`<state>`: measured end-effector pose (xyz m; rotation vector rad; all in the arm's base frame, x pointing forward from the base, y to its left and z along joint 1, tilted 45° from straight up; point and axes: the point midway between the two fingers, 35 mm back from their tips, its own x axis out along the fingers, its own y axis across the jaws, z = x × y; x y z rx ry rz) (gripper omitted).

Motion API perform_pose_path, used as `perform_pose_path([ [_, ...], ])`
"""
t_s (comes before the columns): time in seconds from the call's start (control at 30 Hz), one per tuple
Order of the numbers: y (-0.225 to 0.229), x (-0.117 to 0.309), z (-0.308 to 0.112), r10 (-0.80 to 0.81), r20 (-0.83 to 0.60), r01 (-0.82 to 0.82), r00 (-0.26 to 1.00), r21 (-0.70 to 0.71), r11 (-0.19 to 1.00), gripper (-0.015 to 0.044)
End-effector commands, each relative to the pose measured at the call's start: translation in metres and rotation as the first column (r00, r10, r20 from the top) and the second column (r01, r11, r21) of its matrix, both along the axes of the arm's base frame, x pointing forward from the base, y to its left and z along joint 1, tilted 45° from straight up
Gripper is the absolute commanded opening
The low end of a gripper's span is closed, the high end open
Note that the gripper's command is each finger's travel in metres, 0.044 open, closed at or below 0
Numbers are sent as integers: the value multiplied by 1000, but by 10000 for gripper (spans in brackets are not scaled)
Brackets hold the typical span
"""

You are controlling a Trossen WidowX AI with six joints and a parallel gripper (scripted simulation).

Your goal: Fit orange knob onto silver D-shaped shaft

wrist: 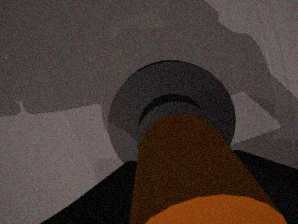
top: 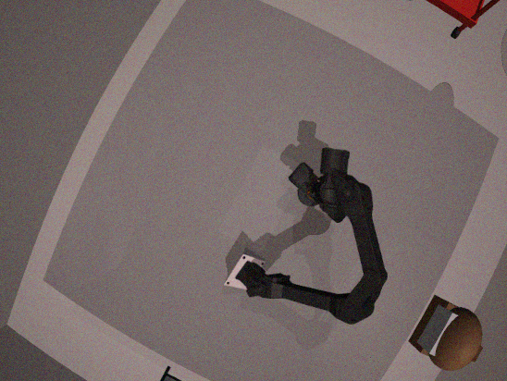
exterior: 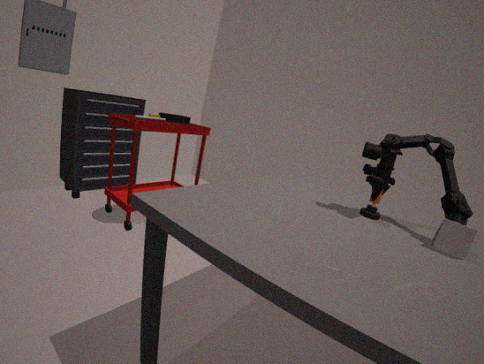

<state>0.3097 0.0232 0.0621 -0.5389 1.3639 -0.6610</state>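
The orange knob (exterior: 376,197) (wrist: 185,155) is held between the dark fingers of my gripper (exterior: 375,199) (wrist: 183,165), which is shut on it. The round dark pedestal (exterior: 370,214) (wrist: 127,97) stands on the table right below the knob. In the exterior view a short pale piece of the shaft (exterior: 374,205) shows between the knob and the pedestal, so the knob is not down on the pedestal. In the wrist view the knob covers the shaft and the pedestal's middle. The knob's hole and the flat sides are hidden. In the top view the arm covers most of the knob.
The arm's base stands on a white plate (top: 235,276) with the arm bent over the table (top: 162,139) (exterior: 283,230). A red cart (exterior: 163,125) and a dark drawer cabinet (exterior: 106,141) stand beyond the table. A brown rounded object (top: 458,339) is past the table's edge.
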Motion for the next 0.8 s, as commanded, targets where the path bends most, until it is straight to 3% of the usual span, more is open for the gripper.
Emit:
perform_pose_path([
  [0.0,-1,1,0,4,2,-4,1000,1,1000,0],
  [0.57,3,-1,1,4,2,-4,1000,1,1000,0],
  [0.77,5,-3,-1,-116,120,114,986,22,993,0],
])
